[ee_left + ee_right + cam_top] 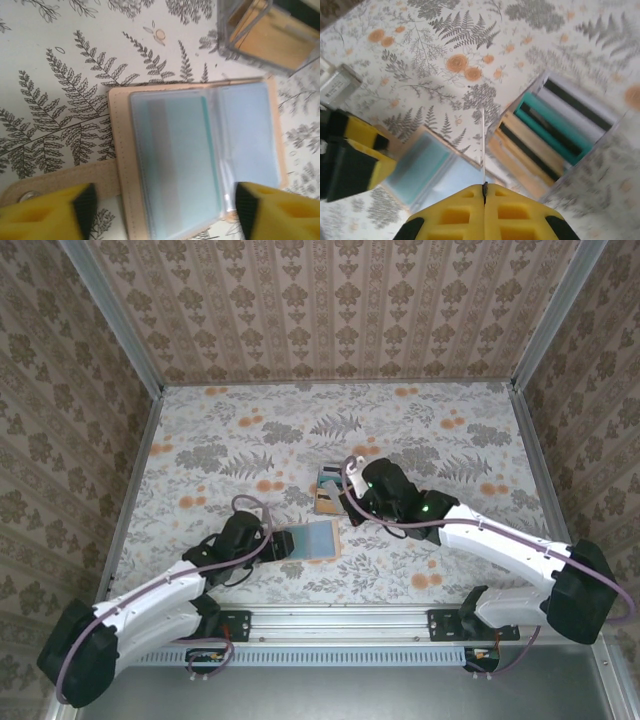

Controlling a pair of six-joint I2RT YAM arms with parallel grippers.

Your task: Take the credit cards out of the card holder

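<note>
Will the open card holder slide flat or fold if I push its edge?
Probably slides: the card holder lies flat on a smooth table. Its snap strap looks floppy and may trail. The glossy sleeves seem slippery.

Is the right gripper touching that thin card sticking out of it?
Touching. In the right wrist view, the right gripper is shut on the thin card, seen edge-on, pinched between its yellow fingertips.

Table [450, 440] surface in floral print, grey ferns and orange blooms. Card holder [312, 539] lies open and flat, centre-left toward the near edge. Credit cards [328, 490] upright in a clear plastic box just beyond it.
</note>
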